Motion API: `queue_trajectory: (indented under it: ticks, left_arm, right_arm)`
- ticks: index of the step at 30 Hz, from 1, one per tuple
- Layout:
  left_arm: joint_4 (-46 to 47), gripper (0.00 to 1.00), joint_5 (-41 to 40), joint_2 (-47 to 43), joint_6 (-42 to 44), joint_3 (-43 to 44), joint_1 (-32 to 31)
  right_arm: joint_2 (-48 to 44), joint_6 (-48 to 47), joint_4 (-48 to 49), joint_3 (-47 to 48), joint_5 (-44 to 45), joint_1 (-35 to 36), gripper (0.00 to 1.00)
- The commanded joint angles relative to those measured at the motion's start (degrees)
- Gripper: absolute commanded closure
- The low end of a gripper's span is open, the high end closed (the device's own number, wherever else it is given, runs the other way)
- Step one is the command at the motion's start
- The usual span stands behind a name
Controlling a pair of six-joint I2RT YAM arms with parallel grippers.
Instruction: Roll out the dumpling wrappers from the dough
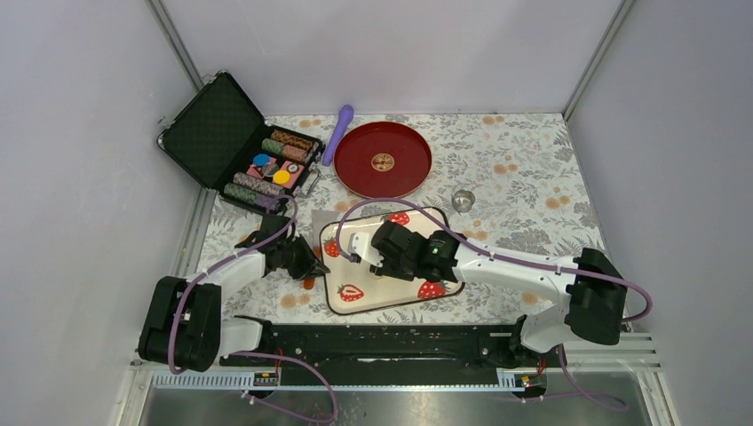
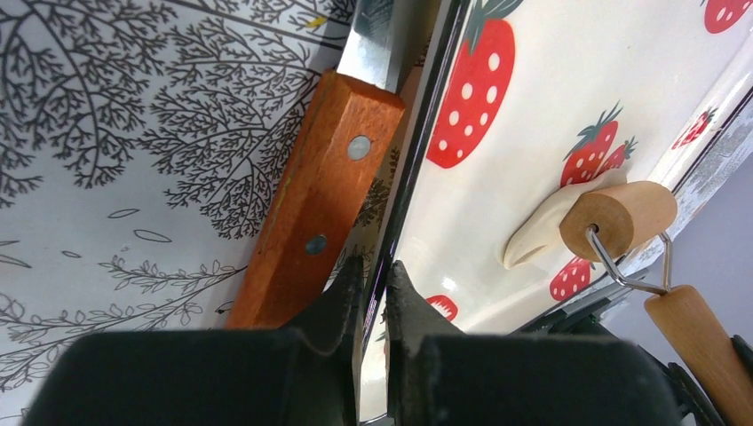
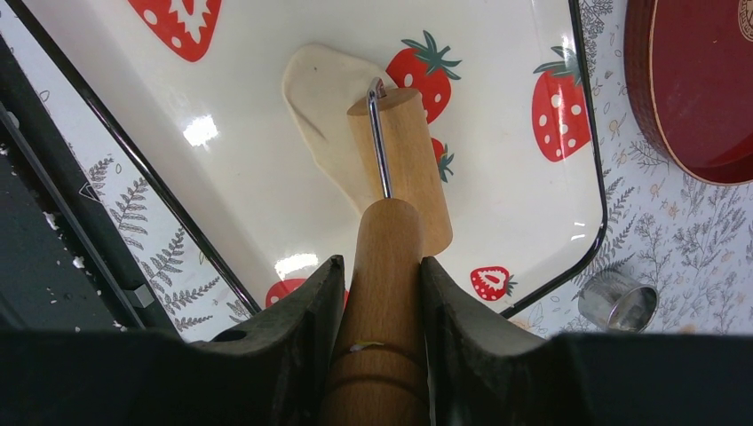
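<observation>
Two arms reach from the near edge over a table (image 1: 533, 177) covered in a pale cloth printed with leaves and branches. Plain white walls in metal framing enclose the far side and both flanks.

At the far left corner I see a black case (image 1: 213, 124) standing open, with rows of poker chips (image 1: 275, 160) in its lower half. Just right of it a purple tool (image 1: 338, 133) lies on the cloth beside a red round tray (image 1: 355, 169). One small round item sits at that tray's centre; I cannot tell what it is. A metal ring (image 3: 617, 302) stands on the cloth to the right of the red tray, apart from it.

In the middle of the table is the strawberry tray (image 3: 249, 177), white with a dark rim. The dough (image 3: 324, 115) lies inside it as a flattened, irregular pale sheet among the printed strawberries. The barrel of the wooden roller (image 3: 404, 160) rests on the dough's right part.

The right gripper (image 3: 380, 266) clamps the roller's handle between both fingers. The left gripper (image 2: 373, 275) has its fingers pressed nearly together, pinching the strawberry tray's left rim. A knife (image 2: 311, 213) with a wooden handle lies on the cloth alongside that rim, just beside the left fingers.
</observation>
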Motion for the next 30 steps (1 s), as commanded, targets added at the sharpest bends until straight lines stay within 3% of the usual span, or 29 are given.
queue_trajectory:
  ticks: [1, 30]
  left_arm:
    - [-0.2, 1.0, -7.5, 0.2, -1.9, -1.8, 2.9]
    - [1.2, 1.0, -4.3, -1.6, -1.3, -3.7, 5.9]
  right_arm:
    - [7.1, 8.5, -11.0, -5.5, -29.2, 4.0, 1.0]
    - [9.7, 8.0, -17.2, -0.5, -39.1, 5.1, 1.0]
